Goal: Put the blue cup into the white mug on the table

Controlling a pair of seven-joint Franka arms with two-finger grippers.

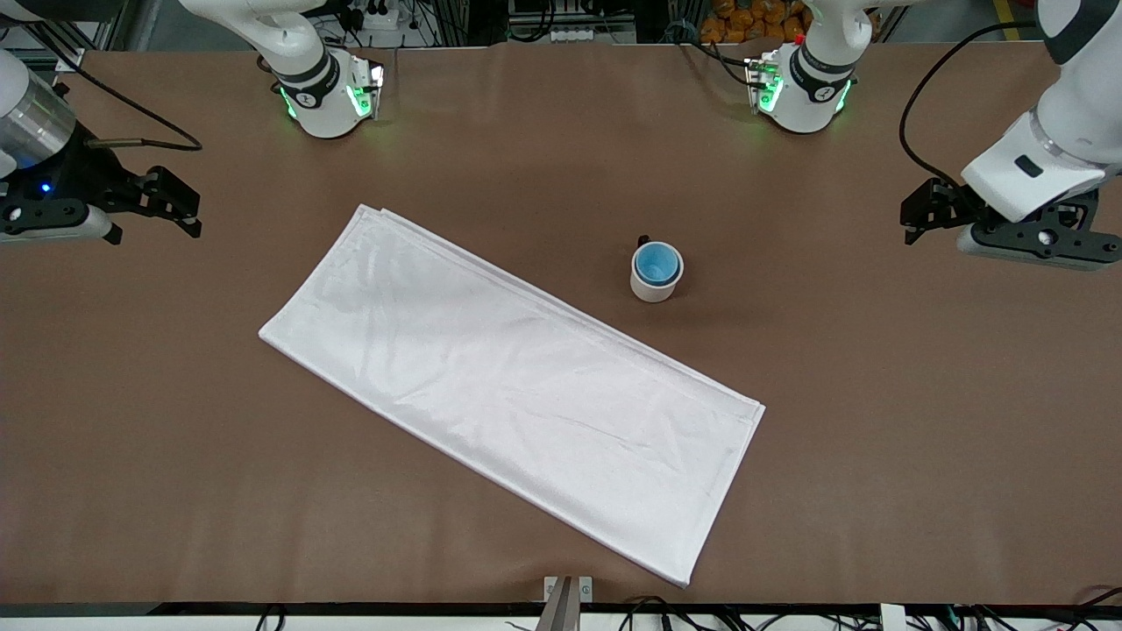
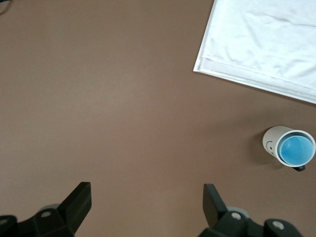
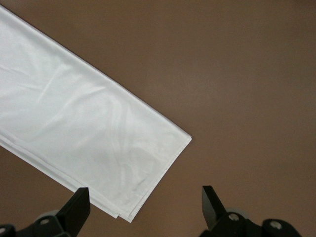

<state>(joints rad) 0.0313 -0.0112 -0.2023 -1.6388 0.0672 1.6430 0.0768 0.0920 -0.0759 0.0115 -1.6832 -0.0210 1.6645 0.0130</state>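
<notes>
The blue cup [image 1: 656, 262] sits upright inside the white mug [image 1: 655, 286], which stands on the brown table [image 1: 877, 421] near its middle, beside the white cloth. The mug's small black handle points toward the robots' bases. In the left wrist view the blue cup [image 2: 296, 150] shows nested in the white mug [image 2: 272, 142]. My left gripper [image 1: 916, 213] is open and empty, up over the table's left-arm end. My right gripper [image 1: 180, 209] is open and empty, up over the right-arm end. In the wrist views the left gripper [image 2: 147, 202] and the right gripper [image 3: 145, 205] have nothing between their fingers.
A white folded cloth [image 1: 508, 377] lies diagonally across the middle of the table; it also shows in the left wrist view [image 2: 266, 44] and the right wrist view [image 3: 74, 128]. A small metal bracket [image 1: 567, 589] sits at the table's front edge.
</notes>
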